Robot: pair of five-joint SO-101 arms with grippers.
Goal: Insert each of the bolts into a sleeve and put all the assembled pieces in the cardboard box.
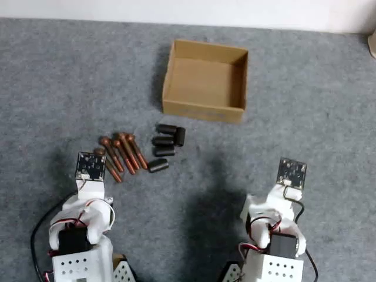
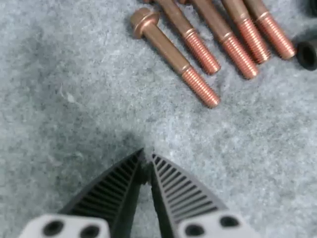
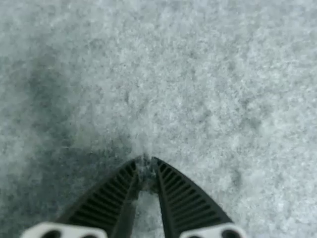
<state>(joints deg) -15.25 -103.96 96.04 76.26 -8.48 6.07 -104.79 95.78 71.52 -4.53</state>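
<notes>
Several copper bolts [image 1: 121, 153] lie fanned out on the grey carpet left of centre, with several black sleeves [image 1: 165, 144] just to their right. The open cardboard box [image 1: 173, 64] stands farther back, with nothing inside. The left arm sits at the front left, its wrist just in front of the bolts. Its gripper [image 2: 147, 154] is shut and holds nothing, tips a short way from the nearest bolt [image 2: 173, 56]; a sleeve end [image 2: 307, 53] peeks in beyond. The right gripper [image 3: 145, 161] is shut over bare carpet at the front right.
Grey carpet covers the whole table [image 1: 305, 117]. A white wall strip runs along the far edge. Open carpet lies between the two arms and to the right of the box.
</notes>
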